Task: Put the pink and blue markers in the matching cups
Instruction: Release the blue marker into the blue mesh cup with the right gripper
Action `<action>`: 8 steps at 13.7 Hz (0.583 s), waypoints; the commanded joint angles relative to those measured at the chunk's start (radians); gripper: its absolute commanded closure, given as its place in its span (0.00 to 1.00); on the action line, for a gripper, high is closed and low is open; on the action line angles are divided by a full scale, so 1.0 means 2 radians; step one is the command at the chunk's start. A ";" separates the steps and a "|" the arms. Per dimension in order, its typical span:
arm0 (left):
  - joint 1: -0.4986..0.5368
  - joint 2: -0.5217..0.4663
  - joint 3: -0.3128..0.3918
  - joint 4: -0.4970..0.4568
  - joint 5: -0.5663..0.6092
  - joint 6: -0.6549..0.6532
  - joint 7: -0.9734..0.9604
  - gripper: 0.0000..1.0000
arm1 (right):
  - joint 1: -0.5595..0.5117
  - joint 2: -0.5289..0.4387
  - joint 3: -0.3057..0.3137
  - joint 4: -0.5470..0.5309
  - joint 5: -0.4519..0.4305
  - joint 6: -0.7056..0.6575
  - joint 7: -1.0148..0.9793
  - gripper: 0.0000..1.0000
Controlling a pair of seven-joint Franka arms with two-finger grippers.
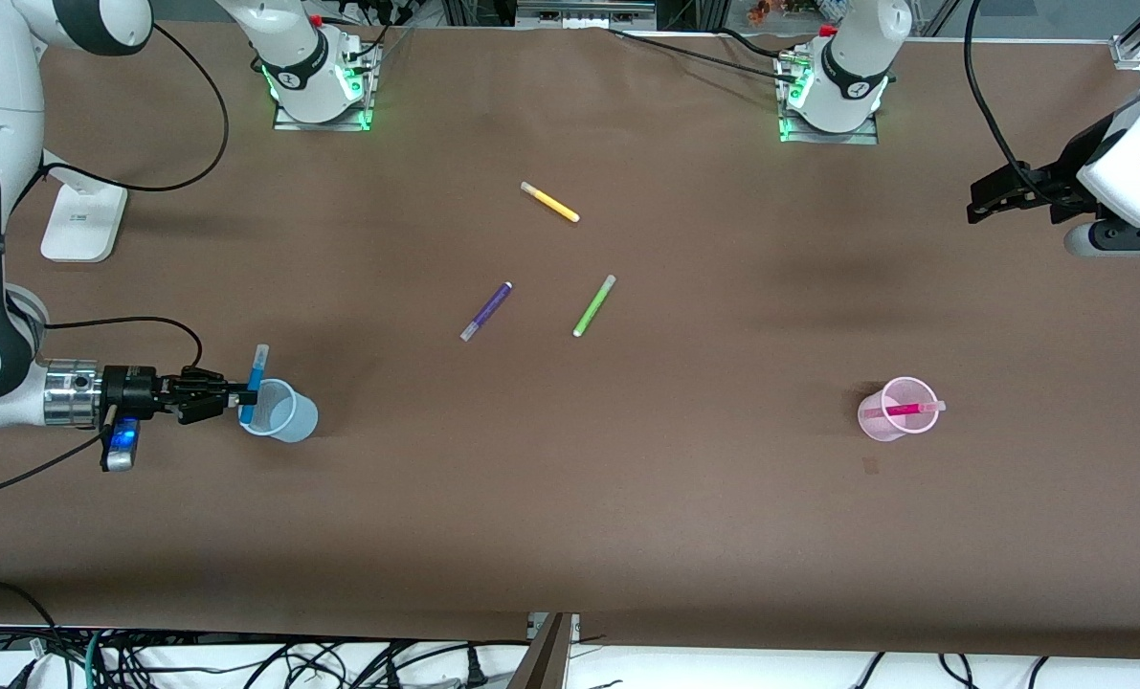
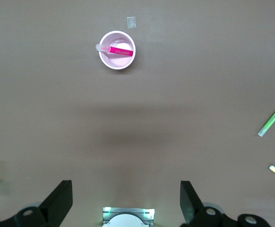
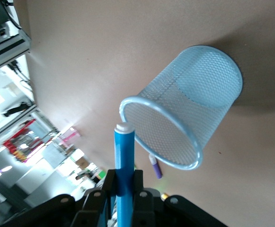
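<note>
My right gripper (image 1: 233, 394) is shut on the blue marker (image 1: 255, 381) and holds it nearly upright, its lower end at the rim of the pale blue cup (image 1: 287, 413), which stands toward the right arm's end of the table. In the right wrist view the marker (image 3: 124, 161) sits between the fingers of the gripper (image 3: 124, 184), its tip just outside the cup's (image 3: 194, 104) rim. The pink marker (image 1: 906, 410) lies inside the pale pink cup (image 1: 881, 421); both show in the left wrist view, marker (image 2: 120, 49) and cup (image 2: 105, 56). My left gripper (image 1: 986, 206) waits open and empty in the air; it also shows in the left wrist view (image 2: 126, 201).
A yellow pen (image 1: 550, 203), a purple pen (image 1: 486, 311) and a lime-green pen (image 1: 594, 305) lie in the table's middle. A white stand (image 1: 81, 222) sits near the right arm's end. A small tape mark (image 1: 871, 466) lies near the pink cup.
</note>
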 commanded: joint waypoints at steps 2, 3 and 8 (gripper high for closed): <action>0.000 -0.007 -0.005 -0.004 -0.001 -0.011 -0.004 0.00 | -0.012 0.027 0.010 0.014 0.054 -0.031 -0.004 1.00; 0.000 -0.007 -0.005 -0.004 -0.001 -0.012 -0.004 0.00 | -0.012 0.030 0.010 0.014 0.061 -0.040 0.001 1.00; 0.001 -0.020 -0.019 -0.001 -0.002 -0.026 -0.003 0.00 | -0.018 0.044 0.009 0.014 0.061 -0.058 -0.003 1.00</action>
